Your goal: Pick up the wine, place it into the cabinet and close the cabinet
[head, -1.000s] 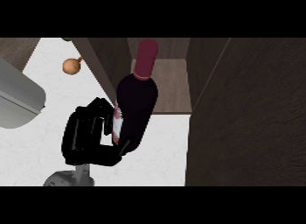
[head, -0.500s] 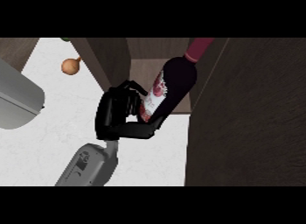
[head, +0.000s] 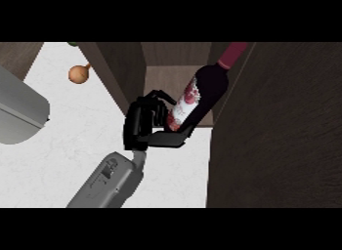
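While white counter (head: 51, 166) spreads below, the robot hand (head: 146, 128) — fingers curled round the wine (head: 197, 100) — sits at the dark cabinet (head: 289, 127).

Left hand (head: 146, 128) grips wine (head: 197, 100) inside cabinet (head: 175, 63).

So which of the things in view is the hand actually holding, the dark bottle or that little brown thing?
The wine bottle: the hand curls round it at the cabinet opening. The brown thing lies apart on the counter.

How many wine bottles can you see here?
1. The dark glass wine bottle with a red-patterned label leans tilted in the brown wooden cabinet's opening, held by a black robot hand. The big dark cabinet door at the right could hide others.
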Motion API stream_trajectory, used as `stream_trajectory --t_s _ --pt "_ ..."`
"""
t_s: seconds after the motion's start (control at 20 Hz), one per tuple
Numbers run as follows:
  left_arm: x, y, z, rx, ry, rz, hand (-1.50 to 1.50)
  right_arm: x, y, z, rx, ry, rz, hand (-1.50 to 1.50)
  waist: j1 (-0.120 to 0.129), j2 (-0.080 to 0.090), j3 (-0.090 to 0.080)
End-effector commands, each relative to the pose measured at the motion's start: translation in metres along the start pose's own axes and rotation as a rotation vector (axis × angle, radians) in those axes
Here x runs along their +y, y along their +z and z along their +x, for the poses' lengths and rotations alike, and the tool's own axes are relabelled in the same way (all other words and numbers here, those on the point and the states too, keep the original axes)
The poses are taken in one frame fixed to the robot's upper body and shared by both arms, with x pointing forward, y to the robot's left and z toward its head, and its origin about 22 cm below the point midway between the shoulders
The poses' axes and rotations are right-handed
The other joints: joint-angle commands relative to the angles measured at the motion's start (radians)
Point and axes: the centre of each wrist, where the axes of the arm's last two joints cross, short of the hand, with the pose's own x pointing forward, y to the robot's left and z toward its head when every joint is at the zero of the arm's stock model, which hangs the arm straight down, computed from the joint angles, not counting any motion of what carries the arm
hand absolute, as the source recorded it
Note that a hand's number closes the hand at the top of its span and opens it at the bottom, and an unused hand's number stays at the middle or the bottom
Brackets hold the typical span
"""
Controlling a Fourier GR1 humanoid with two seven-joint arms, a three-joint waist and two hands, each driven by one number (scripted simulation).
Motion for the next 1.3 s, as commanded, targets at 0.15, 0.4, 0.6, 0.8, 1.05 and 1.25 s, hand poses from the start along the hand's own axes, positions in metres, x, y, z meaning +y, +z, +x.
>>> stream_trajectory --t_s 0.15,0.4,0.6,0.8,1.05,1.25 --pt "0.01 0.012 -0.033 0.013 -0.041 0.041 1.5 -0.002 -0.002 0.012 -0.009 -0.006 -0.002 -1.5 0.002 0.0 0.0" --pt "-0.001 -0.007 -0.035 0.055 -0.035 0.048 1.5 -0.005 -0.004 0.001 0.015 0.009 0.001 -1.5 0.001 0.0 0.0" --pt "0.012 0.017 -0.052 0.065 -0.017 0.073 1.5 -0.007 -0.004 0.001 0.007 0.014 0.012 -1.5 0.004 -0.001 0.0" --pt "0.033 0.005 -0.078 0.059 0.041 0.099 1.5 0.0 -0.016 -0.007 -0.005 -0.015 0.007 -1.5 -0.006 0.003 -0.001" --pt "0.029 -0.003 -0.078 0.084 0.12 0.114 1.5 0.006 -0.001 -0.019 0.005 -0.039 0.009 -1.5 -0.017 0.004 -0.001" --pt "0.027 -0.024 -0.071 0.101 0.121 0.07 1.5 -0.006 0.006 -0.006 0.006 -0.02 0.004 -1.5 -0.009 0.002 0.0"
